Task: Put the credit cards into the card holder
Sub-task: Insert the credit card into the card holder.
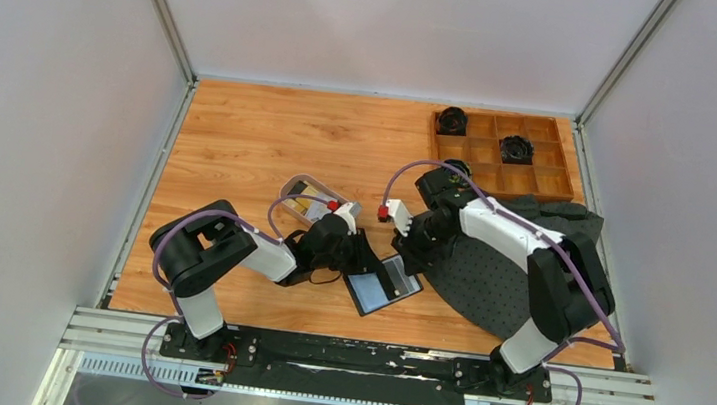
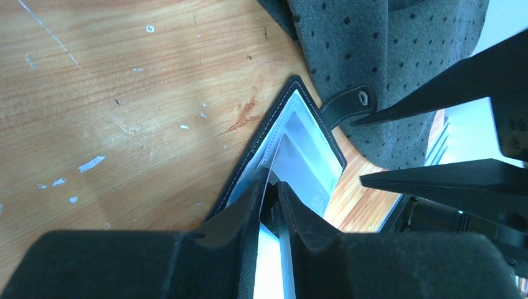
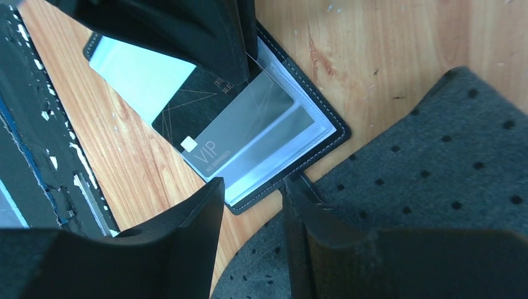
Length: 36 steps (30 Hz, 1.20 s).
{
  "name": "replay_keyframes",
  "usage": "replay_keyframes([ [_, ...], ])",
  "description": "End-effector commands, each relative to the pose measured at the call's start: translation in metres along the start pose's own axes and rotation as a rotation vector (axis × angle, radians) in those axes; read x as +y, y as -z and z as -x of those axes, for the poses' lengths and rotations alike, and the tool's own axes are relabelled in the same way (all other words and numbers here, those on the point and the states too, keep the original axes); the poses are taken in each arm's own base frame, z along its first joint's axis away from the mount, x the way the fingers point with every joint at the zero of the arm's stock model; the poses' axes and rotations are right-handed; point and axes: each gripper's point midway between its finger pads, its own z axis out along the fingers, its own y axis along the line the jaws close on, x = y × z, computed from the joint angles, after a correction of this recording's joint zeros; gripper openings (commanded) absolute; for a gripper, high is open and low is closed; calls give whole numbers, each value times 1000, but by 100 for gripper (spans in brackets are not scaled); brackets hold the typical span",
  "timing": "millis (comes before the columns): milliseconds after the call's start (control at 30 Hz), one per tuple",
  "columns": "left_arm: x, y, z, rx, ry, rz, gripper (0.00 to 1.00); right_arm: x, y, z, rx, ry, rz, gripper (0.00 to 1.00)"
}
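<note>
The card holder (image 1: 383, 288) lies open on the wooden table, its black stitched rim (image 3: 324, 134) against a grey mat. A black credit card marked VIP (image 3: 193, 112) is partly inside a clear inner slot, its outer end sticking out. My left gripper (image 2: 271, 185) straddles that outer end. The card (image 2: 305, 174) lies along one finger, with a small gap to the other, so the jaws are parted. My right gripper (image 3: 253, 187) stands open over the holder's snap-tab edge with nothing gripped. In the top view both grippers (image 1: 361, 258) (image 1: 407, 253) meet at the holder.
A pale-rimmed oval tray (image 1: 307, 197) with more cards sits just behind the left gripper. A dotted dark grey mat (image 1: 496, 287) covers the table under the right arm. A wooden compartment box (image 1: 503, 152) with dark objects stands at the back right.
</note>
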Motion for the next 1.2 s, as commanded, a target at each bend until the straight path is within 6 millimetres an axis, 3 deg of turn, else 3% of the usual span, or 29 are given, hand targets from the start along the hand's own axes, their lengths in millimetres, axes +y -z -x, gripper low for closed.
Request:
replay_keyframes([
  [0, 26, 3, -21, 60, -8, 93, 24, 7, 15, 18, -81, 56, 1, 42],
  [133, 26, 4, -19, 52, -9, 93, 28, 40, 18, 32, -181, 153, 134, 36],
  [233, 27, 4, -20, 57, -9, 93, 28, 71, 12, 38, -217, 297, 207, 20],
  [367, 28, 3, -21, 60, -8, 95, 29, 86, -1, 40, -213, 412, 215, 5],
  [633, 29, 4, -23, 65, -10, 96, 30, 95, -37, 32, -102, 634, 127, 1],
  [833, 28, 4, -23, 66, -12, 95, 30, 91, -56, 26, -30, 691, 77, 1],
  [1167, 29, 4, -24, 73, -16, 94, 30, 72, -64, 22, 62, 686, -21, 1],
])
